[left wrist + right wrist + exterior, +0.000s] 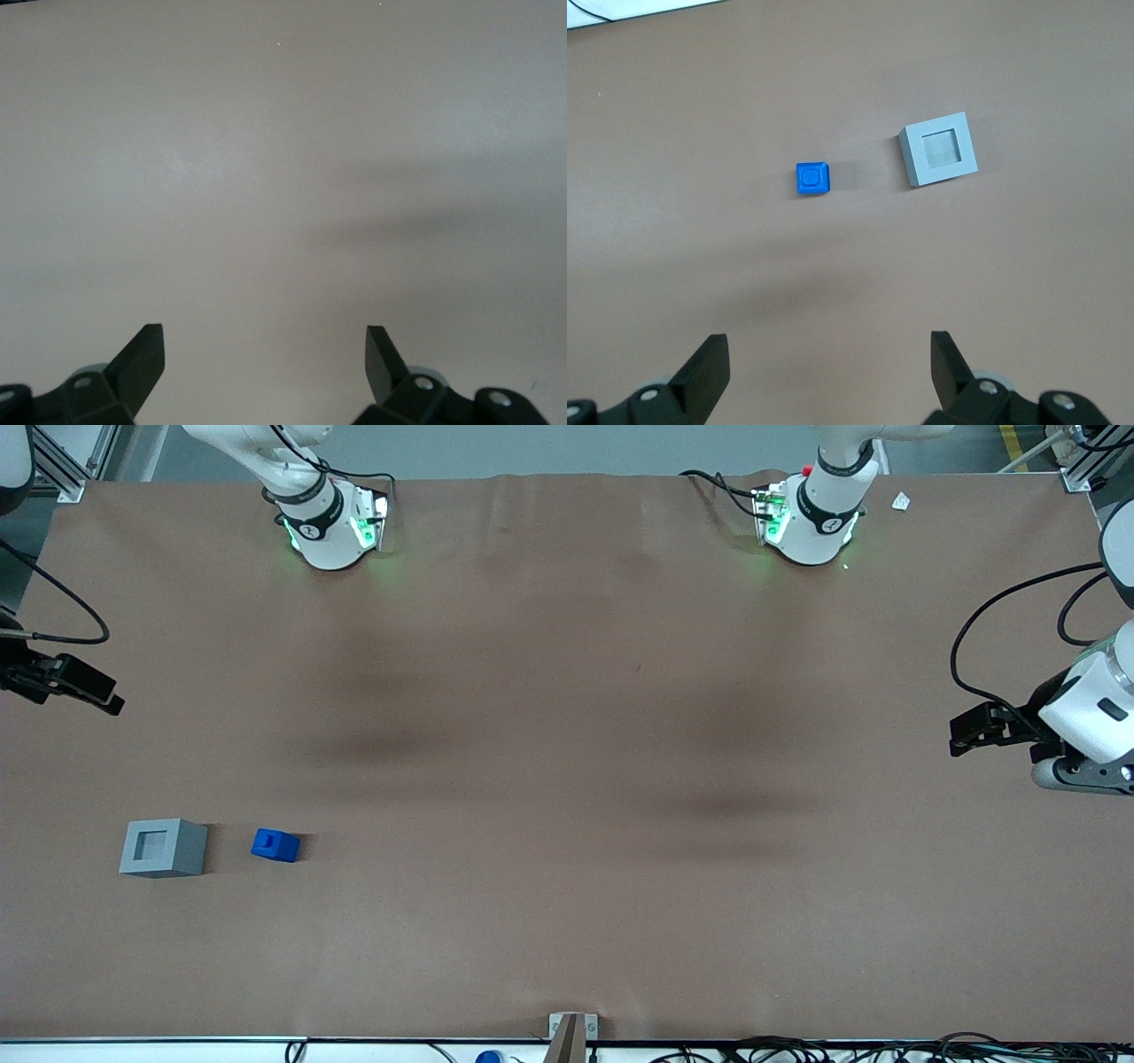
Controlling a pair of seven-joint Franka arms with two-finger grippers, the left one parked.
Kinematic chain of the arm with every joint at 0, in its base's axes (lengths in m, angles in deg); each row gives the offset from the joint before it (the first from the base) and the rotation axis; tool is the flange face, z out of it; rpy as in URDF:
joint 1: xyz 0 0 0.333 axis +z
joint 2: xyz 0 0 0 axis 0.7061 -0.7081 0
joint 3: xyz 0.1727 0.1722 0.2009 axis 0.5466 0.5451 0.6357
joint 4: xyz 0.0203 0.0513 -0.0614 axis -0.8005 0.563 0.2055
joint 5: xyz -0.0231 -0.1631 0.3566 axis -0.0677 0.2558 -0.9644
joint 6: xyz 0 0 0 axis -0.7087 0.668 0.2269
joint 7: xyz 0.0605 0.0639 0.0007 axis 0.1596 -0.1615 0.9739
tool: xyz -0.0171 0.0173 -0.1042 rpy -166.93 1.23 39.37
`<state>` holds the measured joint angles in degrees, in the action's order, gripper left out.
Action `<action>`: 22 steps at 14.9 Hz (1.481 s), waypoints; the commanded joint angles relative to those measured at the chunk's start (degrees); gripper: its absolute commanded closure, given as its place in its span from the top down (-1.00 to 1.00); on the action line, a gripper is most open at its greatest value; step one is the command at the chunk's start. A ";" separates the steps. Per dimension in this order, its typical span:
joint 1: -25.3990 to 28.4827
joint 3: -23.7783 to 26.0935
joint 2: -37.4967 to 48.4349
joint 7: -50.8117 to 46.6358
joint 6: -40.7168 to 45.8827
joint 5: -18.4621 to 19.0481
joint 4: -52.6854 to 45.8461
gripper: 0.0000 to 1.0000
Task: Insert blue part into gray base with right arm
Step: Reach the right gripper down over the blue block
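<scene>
The blue part (275, 845) lies on the brown table, toward the working arm's end and close to the front camera. Beside it, a short gap away, stands the gray base (164, 848) with its square recess facing up and nothing in it. The right arm's gripper (108, 701) hangs farther from the front camera than both blocks, well apart from them. In the right wrist view its open gripper (830, 341) holds nothing, with the blue part (812, 178) and the gray base (939, 149) seen from above on the table.
Both arm bases (330, 527) stand at the table's edge farthest from the front camera, with a small white scrap (900, 501) near one. A metal bracket (573, 1036) and black cables (797, 1050) line the near edge.
</scene>
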<state>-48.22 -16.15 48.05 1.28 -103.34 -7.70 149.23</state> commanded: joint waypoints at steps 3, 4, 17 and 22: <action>-0.66 0.44 -0.43 1.04 0.67 0.84 -1.16 1.00; -0.92 0.44 -0.86 1.13 0.58 0.66 -1.17 1.00; -0.22 0.71 -27.21 0.16 -24.27 -0.74 -0.46 1.00; 2.33 0.71 -32.85 0.51 -29.21 0.04 -0.11 1.00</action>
<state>-46.99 -15.45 16.35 1.73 -132.12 -7.88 149.58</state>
